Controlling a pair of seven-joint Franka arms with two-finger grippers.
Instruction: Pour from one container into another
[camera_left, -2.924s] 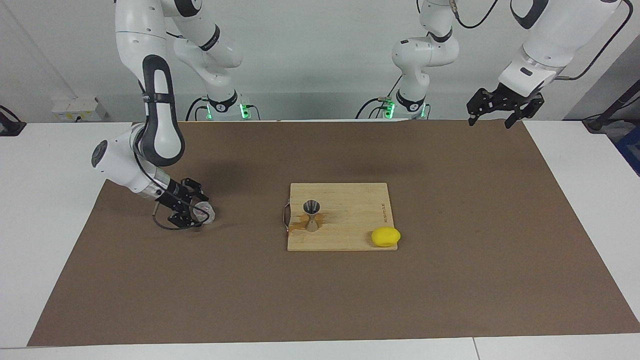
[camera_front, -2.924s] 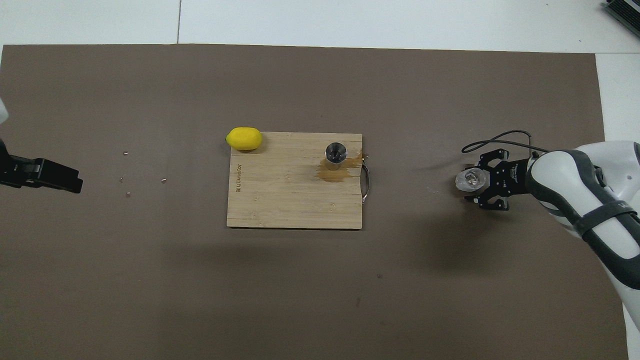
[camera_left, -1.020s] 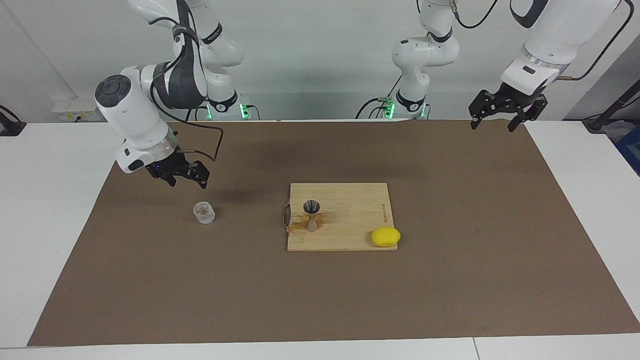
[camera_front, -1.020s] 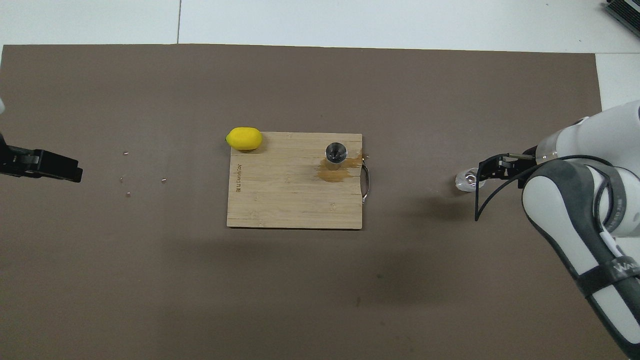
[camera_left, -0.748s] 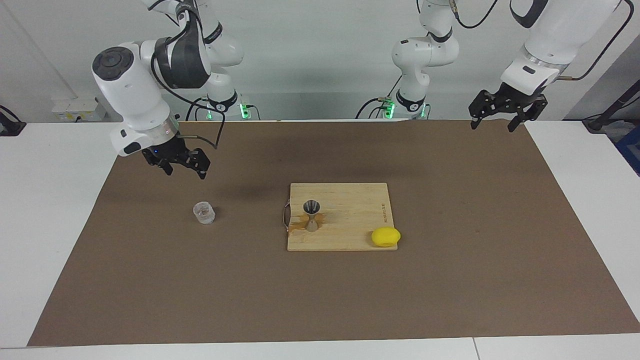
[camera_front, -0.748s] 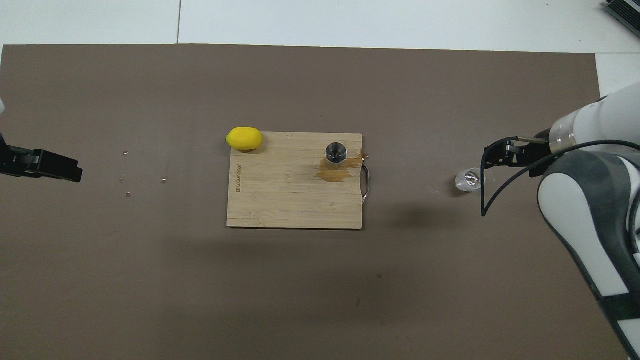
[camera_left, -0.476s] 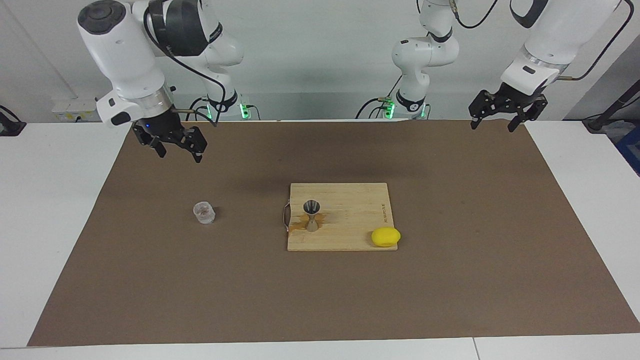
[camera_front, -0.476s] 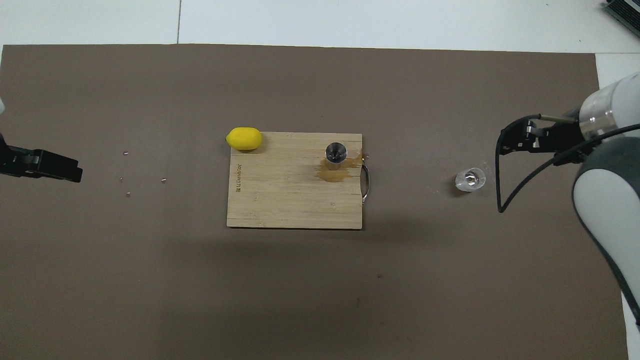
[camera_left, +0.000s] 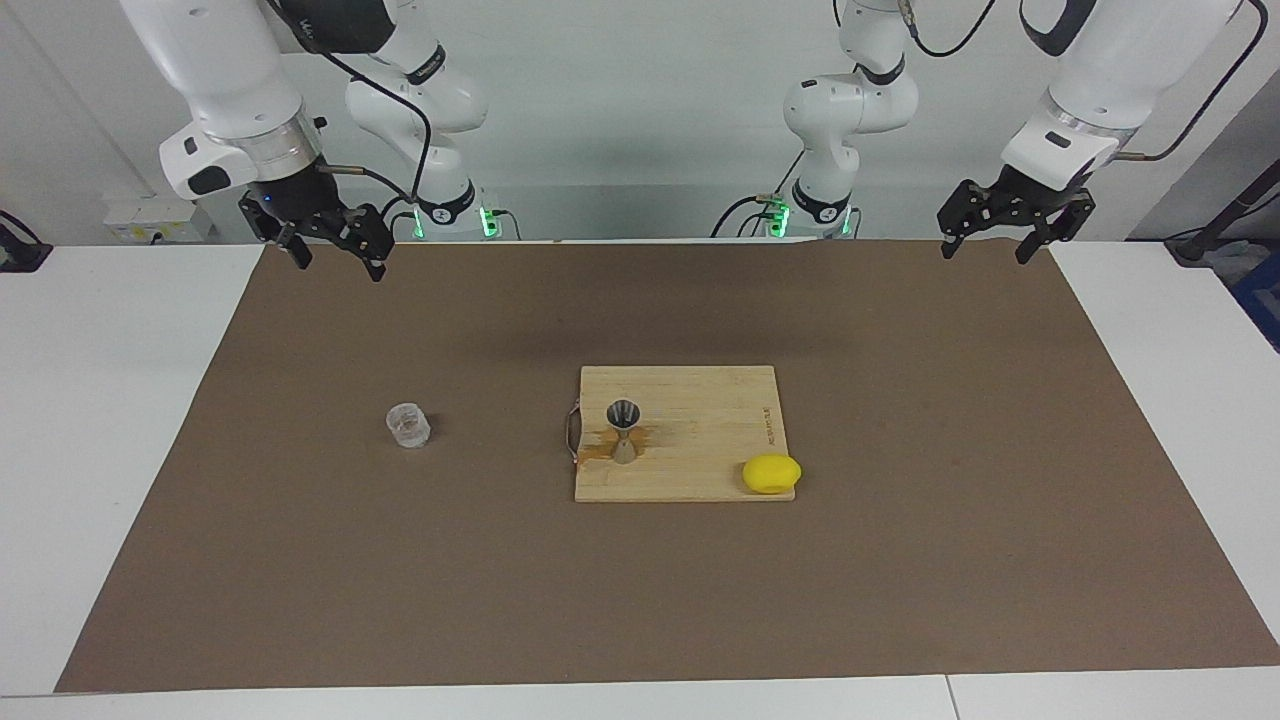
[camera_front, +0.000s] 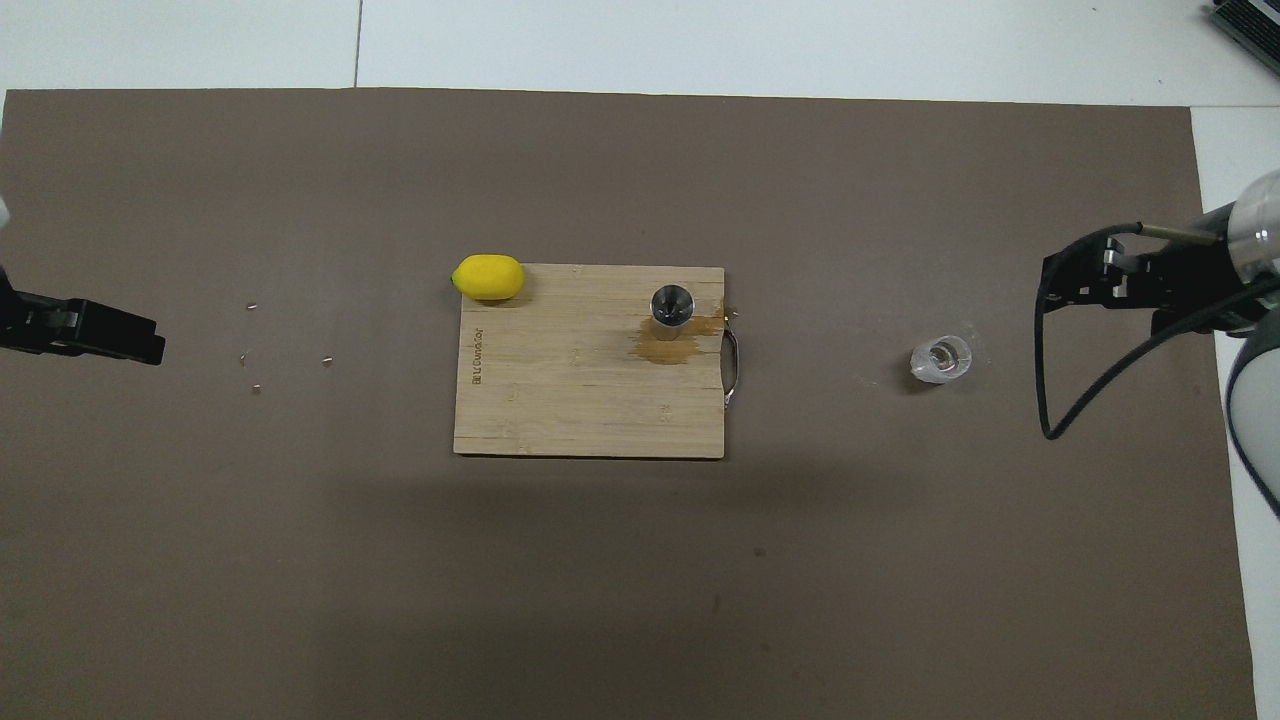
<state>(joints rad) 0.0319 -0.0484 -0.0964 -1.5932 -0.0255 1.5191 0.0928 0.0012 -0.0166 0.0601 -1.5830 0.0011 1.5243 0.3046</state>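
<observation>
Jaws spread and empty, the right gripper (camera_left: 335, 255) hangs high over the brown mat (camera_left: 900, 420) at the right arm's end of the table, while the left gripper (camera_left: 985, 245), fingers likewise apart, waits over the mat's corner at the left arm's end. The glass tumbler (camera_left: 408, 425) stands upright on the mat, well apart from both. The metal jigger (camera_left: 624, 430) stands on the wooden cutting board (camera_left: 700, 440), a brown wet patch (camera_front: 665, 348) at its foot. A lemon (camera_left: 771, 473) rests at the board's corner.

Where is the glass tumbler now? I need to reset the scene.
The glass tumbler stands upright on the brown mat, toward the right arm's end of the table, beside the cutting board that carries the jigger.
</observation>
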